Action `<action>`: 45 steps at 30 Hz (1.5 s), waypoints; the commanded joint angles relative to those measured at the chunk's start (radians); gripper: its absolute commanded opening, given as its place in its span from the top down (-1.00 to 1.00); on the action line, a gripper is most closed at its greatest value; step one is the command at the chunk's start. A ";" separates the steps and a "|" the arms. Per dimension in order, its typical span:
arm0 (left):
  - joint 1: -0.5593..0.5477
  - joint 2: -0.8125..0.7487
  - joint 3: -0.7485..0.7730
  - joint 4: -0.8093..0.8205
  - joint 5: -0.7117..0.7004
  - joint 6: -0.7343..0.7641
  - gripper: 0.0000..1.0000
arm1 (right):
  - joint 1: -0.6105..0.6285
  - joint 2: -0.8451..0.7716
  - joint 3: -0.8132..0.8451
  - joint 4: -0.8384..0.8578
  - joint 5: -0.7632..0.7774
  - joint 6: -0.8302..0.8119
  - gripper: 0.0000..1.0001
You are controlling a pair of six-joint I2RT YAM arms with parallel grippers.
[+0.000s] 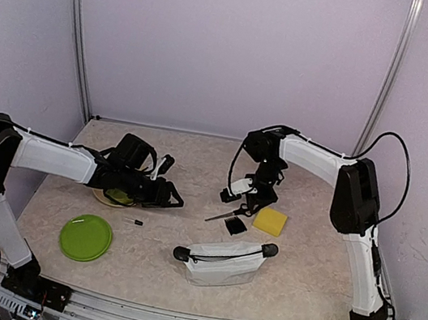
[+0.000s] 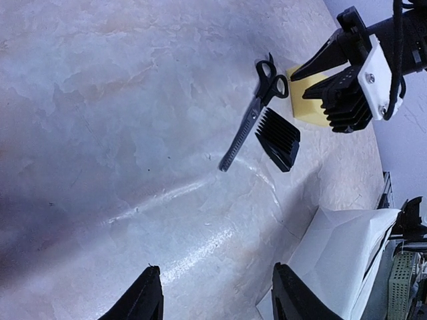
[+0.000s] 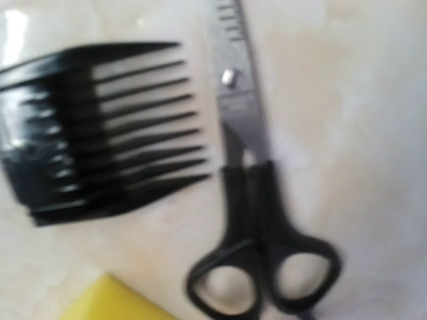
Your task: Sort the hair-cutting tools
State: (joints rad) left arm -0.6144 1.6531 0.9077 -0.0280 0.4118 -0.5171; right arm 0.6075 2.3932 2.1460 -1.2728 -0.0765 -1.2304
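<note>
Lying nearest on bench (image 1: 306, 295): green plate (image 1: 86, 237) at left, white pouch (image 1: 225, 265) at middle. Behind plate, apart from it, tiny black pin (image 1: 136, 221). Left pincer (image 2: 217, 293) low over bench, fingers wide, nothing between. Farther: comb guard (image 2: 279, 138) just beside scissors (image 2: 250, 120), blades closed, handles near yellow sponge (image 1: 269, 221). Right pincer (image 2: 301, 83) above them, fingers apart, holding nothing.
</note>
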 commanded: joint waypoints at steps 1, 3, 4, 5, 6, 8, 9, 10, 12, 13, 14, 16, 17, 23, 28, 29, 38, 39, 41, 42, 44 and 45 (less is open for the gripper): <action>-0.015 0.027 0.010 0.028 0.017 0.003 -0.10 | -0.007 -0.125 -0.137 0.046 -0.074 -0.026 0.52; -0.017 0.033 0.018 0.026 0.018 0.006 -0.09 | 0.000 -0.146 -0.183 0.069 -0.063 -0.043 0.54; -0.018 0.034 0.021 0.024 0.016 0.006 -0.09 | 0.003 -0.141 -0.193 0.071 -0.049 -0.040 0.55; -0.018 0.032 0.024 0.021 0.015 0.006 -0.10 | 0.008 -0.134 -0.193 0.070 -0.036 -0.034 0.57; -0.020 0.028 0.025 0.019 0.013 0.007 -0.10 | 0.010 -0.127 -0.192 0.070 -0.027 -0.028 0.58; -0.022 0.016 0.016 0.018 0.005 0.004 -0.10 | 0.011 -0.117 -0.191 0.076 -0.026 -0.023 0.59; -0.022 0.009 0.008 0.019 0.002 0.003 -0.10 | 0.011 -0.114 -0.192 0.080 -0.028 -0.021 0.60; -0.022 0.004 0.000 0.021 0.000 0.001 -0.10 | 0.011 -0.111 -0.192 0.087 -0.026 -0.021 0.60; -0.022 -0.001 -0.012 0.022 -0.002 -0.001 -0.10 | 0.012 -0.103 -0.190 0.096 -0.013 -0.020 0.60; -0.022 -0.001 -0.016 0.021 -0.002 -0.001 -0.10 | 0.012 -0.098 -0.190 0.106 -0.004 -0.018 0.60; -0.022 -0.001 -0.018 0.020 -0.003 -0.001 -0.10 | 0.012 -0.094 -0.189 0.112 0.001 -0.015 0.60; -0.022 0.000 -0.018 0.022 -0.002 0.000 -0.10 | 0.012 -0.091 -0.183 0.121 0.003 -0.018 0.59; -0.021 0.002 -0.018 0.022 -0.002 -0.001 -0.10 | 0.012 -0.091 -0.184 0.125 0.002 -0.023 0.57; -0.021 0.008 -0.010 0.023 0.000 -0.001 -0.10 | 0.012 -0.064 -0.192 0.144 0.027 -0.046 0.49; -0.021 0.010 -0.015 0.021 0.001 -0.001 -0.10 | 0.014 -0.027 -0.203 0.122 0.041 -0.057 0.53; -0.021 0.010 -0.014 0.019 0.000 0.001 -0.10 | 0.014 -0.022 -0.207 0.123 0.041 -0.058 0.54; -0.020 0.010 -0.009 0.010 -0.010 0.002 -0.11 | 0.015 0.009 -0.218 0.141 0.045 -0.052 1.00; -0.019 0.013 -0.006 0.011 -0.010 0.002 -0.11 | 0.015 -0.004 -0.225 0.154 0.041 -0.052 1.00; -0.020 0.018 0.001 0.010 -0.022 -0.004 -0.11 | 0.015 -0.054 -0.257 0.203 0.025 -0.063 1.00; -0.021 0.019 0.001 0.013 -0.055 -0.012 -0.12 | 0.015 -0.086 -0.280 0.236 0.015 -0.069 1.00; -0.019 0.017 -0.005 0.042 -0.072 -0.028 -0.17 | 0.015 -0.157 -0.340 0.319 -0.010 -0.075 1.00; -0.017 0.017 -0.007 0.062 -0.069 -0.038 -0.18 | 0.015 -0.190 -0.368 0.355 -0.024 -0.076 1.00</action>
State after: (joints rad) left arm -0.6300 1.6760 0.8993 -0.0216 0.3824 -0.5266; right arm 0.6132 2.2963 1.8782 -1.0527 -0.0452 -1.2861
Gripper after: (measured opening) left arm 0.579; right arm 0.028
